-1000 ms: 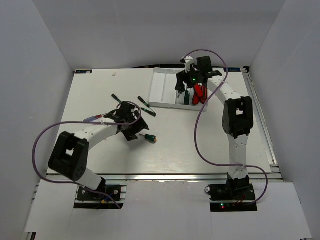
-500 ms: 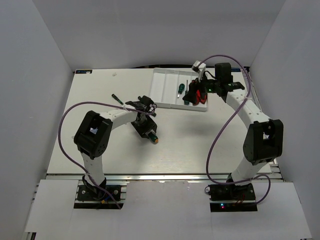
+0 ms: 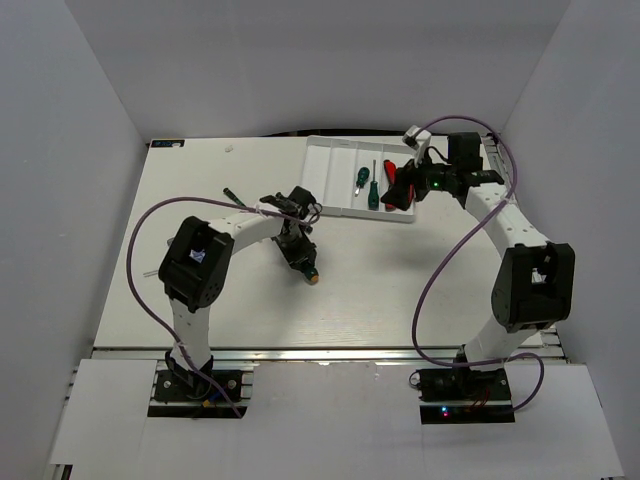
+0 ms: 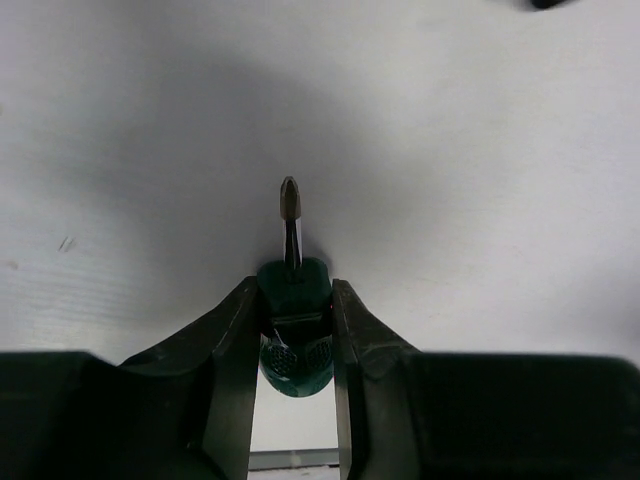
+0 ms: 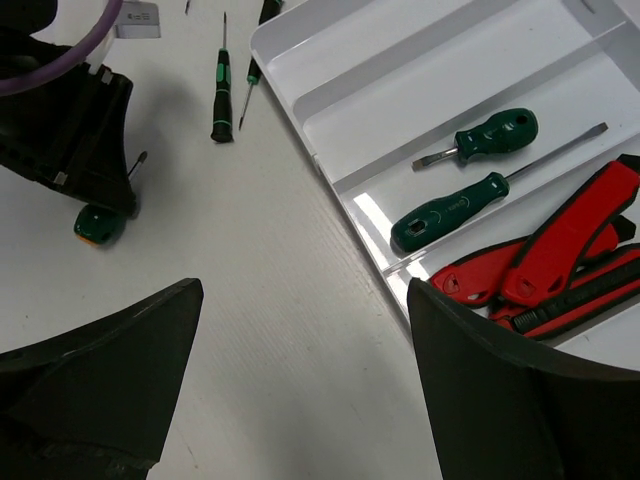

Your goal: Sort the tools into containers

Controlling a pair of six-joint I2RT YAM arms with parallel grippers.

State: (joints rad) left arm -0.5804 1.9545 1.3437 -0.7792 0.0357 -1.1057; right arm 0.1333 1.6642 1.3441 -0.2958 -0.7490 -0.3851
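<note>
Pick-up step, I judge: my left gripper (image 4: 297,305) is clenched on the green screwdriver (image 4: 294,282) at the bottom centre of its wrist view. My right gripper (image 5: 303,300) stands wide and empty. Next I must lift this screwdriver toward the tray (image 3: 335,165), upper centre from above.

One white tray (image 5: 400,60), two green screwdrivers (image 5: 492,135) inside, three red knives (image 5: 570,235)

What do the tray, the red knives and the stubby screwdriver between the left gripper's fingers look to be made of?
Tray: likely glossy white plastic, with moulded ridges and a soft glare.
Red knives: matte, plastic-looking red shells with black inserts, perhaps rubber.
Stubby screwdriver: dark green handle, probably plastic, with a dimpled end. The bit looks like metal with a dull sheen.
</note>
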